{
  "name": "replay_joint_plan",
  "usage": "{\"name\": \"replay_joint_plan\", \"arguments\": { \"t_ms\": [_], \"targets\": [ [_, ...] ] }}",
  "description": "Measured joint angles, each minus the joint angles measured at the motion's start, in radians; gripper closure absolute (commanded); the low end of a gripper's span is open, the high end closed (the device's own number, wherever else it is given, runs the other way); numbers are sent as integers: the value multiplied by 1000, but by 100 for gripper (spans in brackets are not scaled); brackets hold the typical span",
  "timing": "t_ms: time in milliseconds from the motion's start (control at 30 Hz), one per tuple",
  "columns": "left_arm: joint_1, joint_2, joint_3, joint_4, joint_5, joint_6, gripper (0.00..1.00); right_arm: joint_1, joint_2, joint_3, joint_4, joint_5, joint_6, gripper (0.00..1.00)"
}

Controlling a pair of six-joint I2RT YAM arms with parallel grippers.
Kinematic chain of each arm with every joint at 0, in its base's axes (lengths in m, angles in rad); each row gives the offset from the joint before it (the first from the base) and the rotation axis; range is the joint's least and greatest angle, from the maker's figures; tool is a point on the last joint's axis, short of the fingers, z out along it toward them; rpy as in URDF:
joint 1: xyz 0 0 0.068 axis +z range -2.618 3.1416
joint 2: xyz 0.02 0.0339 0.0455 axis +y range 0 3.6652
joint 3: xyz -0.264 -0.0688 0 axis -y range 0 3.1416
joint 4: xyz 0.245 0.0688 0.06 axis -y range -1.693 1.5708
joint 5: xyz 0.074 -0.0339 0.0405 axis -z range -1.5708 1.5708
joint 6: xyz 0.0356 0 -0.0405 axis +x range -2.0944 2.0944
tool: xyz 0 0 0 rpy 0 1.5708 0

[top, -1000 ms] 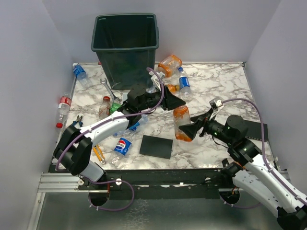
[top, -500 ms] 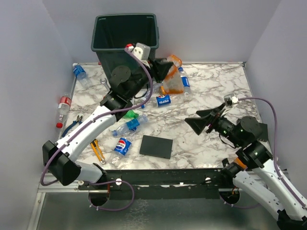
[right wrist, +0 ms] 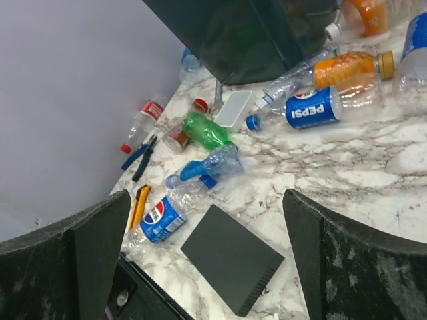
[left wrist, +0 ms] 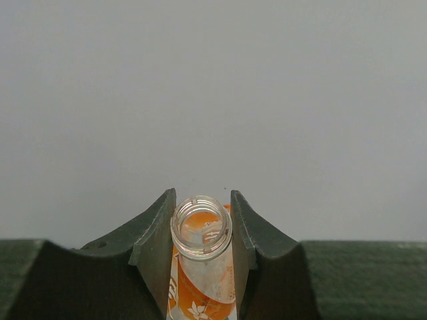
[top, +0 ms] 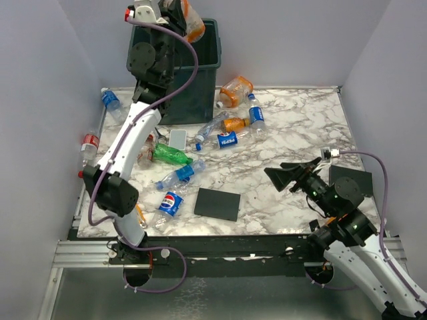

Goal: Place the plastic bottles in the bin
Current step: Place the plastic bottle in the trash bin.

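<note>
My left gripper (top: 179,12) is raised high over the left part of the dark green bin (top: 200,57), shut on an orange-labelled plastic bottle (top: 191,20). In the left wrist view its fingers clamp the capless neck of that bottle (left wrist: 201,230), with the plain grey wall behind. My right gripper (top: 283,175) hangs open over the table's right side, holding nothing; its wrist view looks down between wide fingers (right wrist: 100,233). Loose bottles lie on the marble: a Pepsi one (top: 172,202), a green one (top: 170,155), another Pepsi one (right wrist: 312,108), an orange one (top: 235,124).
A flat black plate (top: 217,203) lies near the front edge, a second dark slab (top: 350,180) at the right. Pliers (top: 103,172), a wrench (top: 150,123), a yellow cutter (right wrist: 139,203) and a white card (top: 177,138) lie at the left. More bottles (top: 235,90) lie by the bin.
My left arm has swung the orange-labelled bottle from mid-table up over the bin. My right arm has drawn back slightly to the right, still open.
</note>
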Motion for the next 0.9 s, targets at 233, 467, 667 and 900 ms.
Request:
{"name": "replay_joint_plan", "arguments": {
  "t_ms": [233,467,667,900],
  "targets": [
    [19,219,110,55,-41,8,100,0,-19,-26,-45,53,24,0],
    [19,335,110,3,-45,3,87,0,-23,-26,-87,108,22,0],
    [19,343,114,-18,-46,5,12,0,-23,-26,-108,142,22,0],
    [19,342,146,-20,-45,-13,1,0,-9,-19,-119,178,11,0]
  ]
}}
